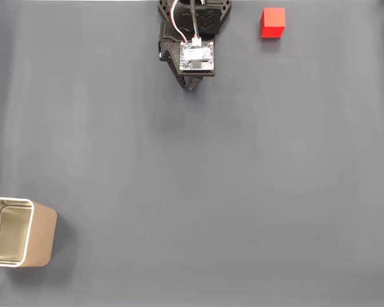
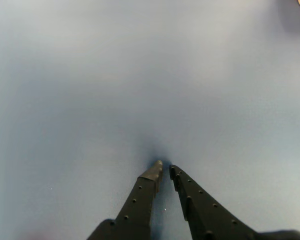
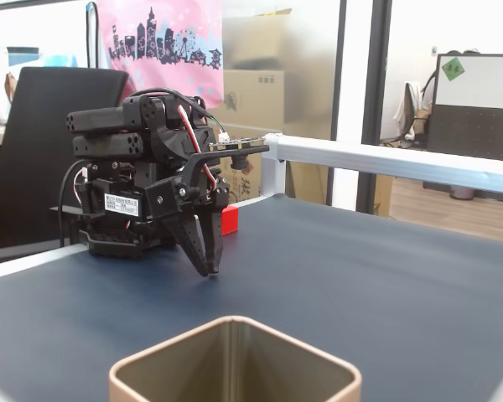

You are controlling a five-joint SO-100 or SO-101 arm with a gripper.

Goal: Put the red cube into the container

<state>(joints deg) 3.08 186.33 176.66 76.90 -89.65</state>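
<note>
Fixed view from above shows the dark grey table (image 1: 211, 192) first, then the arm (image 1: 193, 38) folded at 12 o'clock, the container (image 1: 16, 231) far away at 8 o'clock against the picture's edge, and the red cube (image 1: 272, 22) at 1 o'clock, near the arm's base but apart from it. The gripper (image 1: 192, 85) points to 6 o'clock, its tip low over bare table. In the wrist view the gripper (image 2: 164, 169) is nearly clenched, with only a thin gap between the two tips, and it grasps nothing.

The step in hand, as I judge it, is reaching for the cube, and nothing of it is done yet. To do it well the arm should turn toward 1 o'clock, and the jaws should spread wider than the cube before they descend. The fingers should close on two flat opposite faces, not on corners. The cube sits close to the base, so the arm probably must stay folded to reach it.

Some things are hard to make out. The container (image 3: 235, 360) is cut off at the bottom of the low fixed view, and its left part is cut off in the view from above. The red cube (image 3: 230, 219) is half hidden there behind the gripper (image 3: 210, 270). In the wrist view the table (image 2: 140, 75) is blurred, and a small tan shape at 1 o'clock cannot be identified.
</note>
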